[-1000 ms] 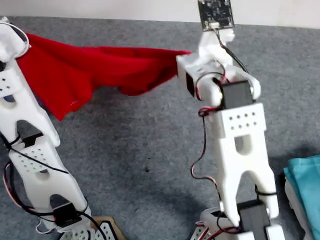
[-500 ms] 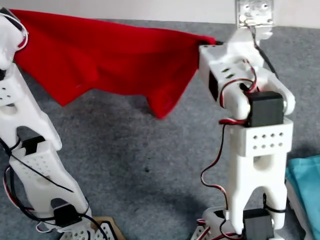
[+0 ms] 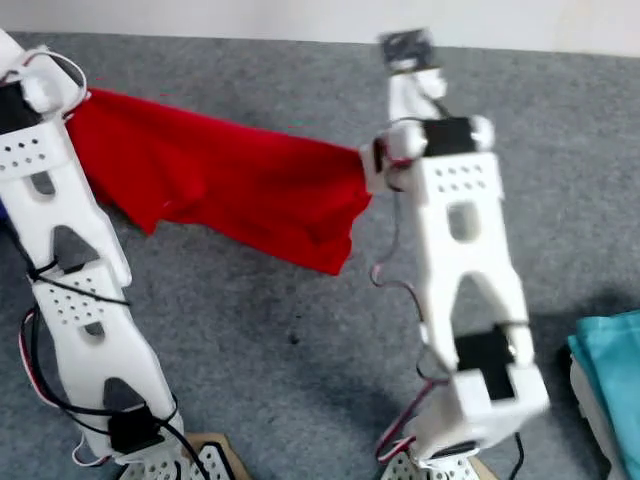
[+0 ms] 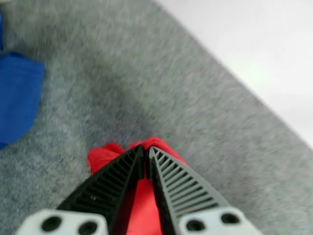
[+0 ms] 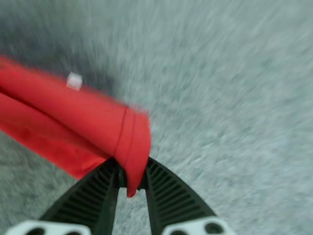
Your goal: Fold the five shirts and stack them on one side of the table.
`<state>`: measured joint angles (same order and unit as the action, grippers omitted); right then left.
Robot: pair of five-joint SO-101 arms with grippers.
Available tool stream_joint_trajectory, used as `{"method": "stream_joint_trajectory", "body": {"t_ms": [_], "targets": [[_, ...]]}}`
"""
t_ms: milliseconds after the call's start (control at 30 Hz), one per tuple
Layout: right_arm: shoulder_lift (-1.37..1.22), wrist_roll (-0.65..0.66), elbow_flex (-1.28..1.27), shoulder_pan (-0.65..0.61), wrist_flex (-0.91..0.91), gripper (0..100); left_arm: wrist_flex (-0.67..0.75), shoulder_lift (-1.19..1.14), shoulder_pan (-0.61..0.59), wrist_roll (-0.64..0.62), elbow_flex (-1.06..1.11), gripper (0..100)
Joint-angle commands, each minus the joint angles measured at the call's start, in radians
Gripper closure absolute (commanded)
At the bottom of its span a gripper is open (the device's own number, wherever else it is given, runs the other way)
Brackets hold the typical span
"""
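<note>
Red shirt [image 3: 230,185] held up btwn the two arms, over the grey table [image 3: 250,380]. Risk 1: slip at the right gripper [image 5: 131,169]. Its jaws are clamped on only a narrow bit of doubled hem, so a sideways tug could pull the hem free and drop that end in a heap. Risk 2: same at the left gripper [image 4: 145,151], closed tight on a small bunched nub of fabric w/ little cloth past the tips. Risk 3: uneven lay-down. The span sags and its lower edge hangs in a loose point near the right arm; if lowered as is, that corner prob. lands first and tucks under, giving a crooked crease. Risk 4: a swing toward the teal folded cloth [image 3: 612,370] beside the right arm's base, or the blue cloth [image 4: 17,98] lying near the left gripper, could disturb either. Appearance: shirt is plain bright red, thin, limp. It runs as a slack band from left gripper to right gripper, layered on itself, w/ a stitched hem and a small white tag [image 5: 74,81] seen from the right wrist. Whether its lowest tip touches the table cannot be told.
</note>
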<state>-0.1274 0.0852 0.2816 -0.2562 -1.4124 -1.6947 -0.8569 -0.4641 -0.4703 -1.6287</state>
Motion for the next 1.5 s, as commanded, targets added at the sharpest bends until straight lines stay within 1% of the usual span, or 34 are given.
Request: {"method": "stream_joint_trajectory", "body": {"t_ms": [0,67,200,267,633,767,1000,1100,1200,1267,1333,1467], "targets": [[-0.11,0.015,0.01,-0.054,0.053,98.7,-0.002,-0.044,-0.027,-0.012,-0.025,99],[-0.162,0.008,0.01,-0.07,0.111,95.0,-0.002,-0.064,-0.027,-0.012,-0.025,99],[-0.22,0.006,0.01,-0.07,0.252,83.2,-0.003,-0.09,-0.03,-0.012,-0.025,99],[-0.237,0.006,0.01,-0.068,0.3,80.7,-0.002,-0.104,-0.033,-0.012,-0.025,99],[-0.243,0.006,0.015,-0.071,0.331,80.7,-0.002,-0.136,-0.044,-0.012,-0.025,99],[-0.249,0.006,0.074,-0.065,0.392,80.7,-0.002,-0.136,-0.042,-0.012,-0.025,99],[-0.248,-0.003,0.134,-0.048,0.397,80.3,-0.002,-0.159,-0.042,-0.012,-0.025,99],[-0.249,-0.038,0.124,-0.048,0.34,80.3,-0.002,-0.168,-0.042,-0.012,-0.025,99],[-0.263,-0.043,0.068,-0.054,0.291,80.3,-0.002,-0.17,-0.042,-0.012,-0.025,99],[-0.28,-0.043,0.024,-0.054,0.291,80.3,-0.002,-0.17,-0.042,-0.012,-0.025,99],[-0.305,-0.043,-0.002,-0.053,0.328,80.3,-0.002,-0.17,-0.042,-0.012,-0.025,99],[-0.381,-0.038,0.002,-0.054,0.348,80.3,-0.002,-0.17,-0.042,-0.012,-0.025,99]]}}
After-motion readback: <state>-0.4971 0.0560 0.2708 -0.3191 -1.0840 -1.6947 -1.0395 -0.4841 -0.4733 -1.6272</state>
